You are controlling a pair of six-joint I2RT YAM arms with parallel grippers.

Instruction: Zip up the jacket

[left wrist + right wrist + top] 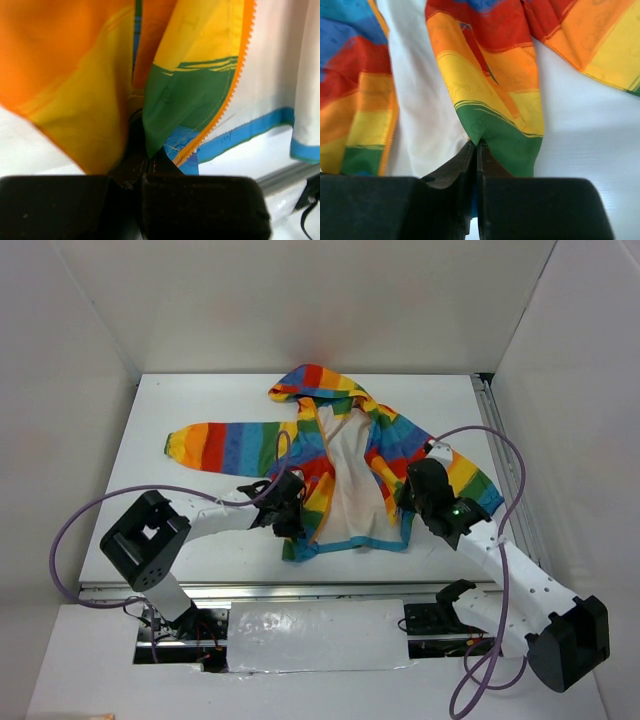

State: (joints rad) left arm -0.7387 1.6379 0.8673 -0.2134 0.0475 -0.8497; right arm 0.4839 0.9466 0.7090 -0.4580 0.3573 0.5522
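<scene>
**Item:** jacket [345, 455], striped and hooded. It is lying open, lining up, at the middle of the table [200, 540], with the hem facing the near edge and one sleeve reaching toward the left edge.

**Left claw** [290, 512]: pressed together, pinching the left front panel near the hem, beside the orange zipper teeth [235, 85].

**Right claw** [408, 502]: pressed together, pinching the right panel's green stripe by the hem.

**Risks:**
- The thin fabric is likely to be slipping free if either arm is pulling hard.
- The two front edges are lying well apart, so ends meeting crookedly would be jamming the zip.
</scene>
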